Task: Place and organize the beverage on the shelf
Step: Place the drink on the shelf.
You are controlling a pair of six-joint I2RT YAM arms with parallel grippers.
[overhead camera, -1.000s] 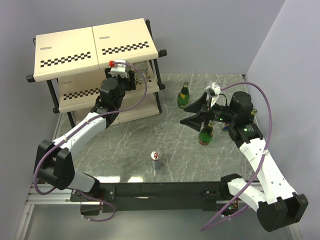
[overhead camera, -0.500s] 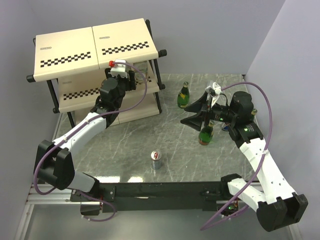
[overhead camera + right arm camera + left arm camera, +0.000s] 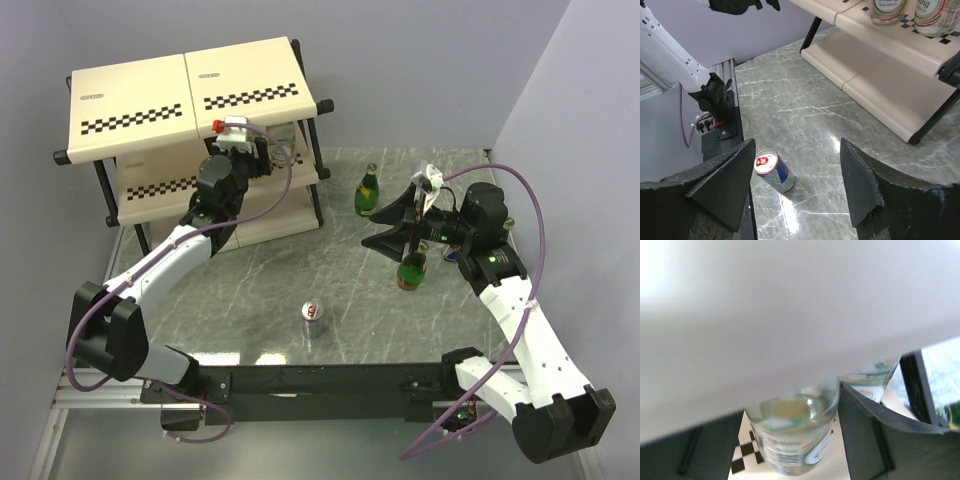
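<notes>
The shelf (image 3: 150, 90) stands at the back left. My left gripper (image 3: 272, 155) reaches into the right end of its middle tier. A short clear bottle (image 3: 790, 435) stands there on the cream panel (image 3: 742, 452) between my open fingers, with a thin gap on the left side. A second clear bottle (image 3: 870, 377) stands just behind the right finger (image 3: 860, 435). My right gripper (image 3: 372, 230) hangs open and empty above the table, over a green bottle (image 3: 411, 268). Another green bottle (image 3: 367, 190) stands near the shelf. A blue-silver can (image 3: 314, 320) stands alone at the front; the same can (image 3: 774, 172) shows far below my right gripper (image 3: 796, 145).
The blurred white underside of the top tier (image 3: 790, 300) fills the upper left wrist view. The shelf's black post (image 3: 316, 185) is right of my left wrist. Another can (image 3: 450, 253) and a gold-capped bottle (image 3: 508, 224) are partly hidden behind my right arm. Walls close the back and right.
My left jaws have widened a little around the clear bottle, and that wrist has hardly moved. The right arm has not moved.
</notes>
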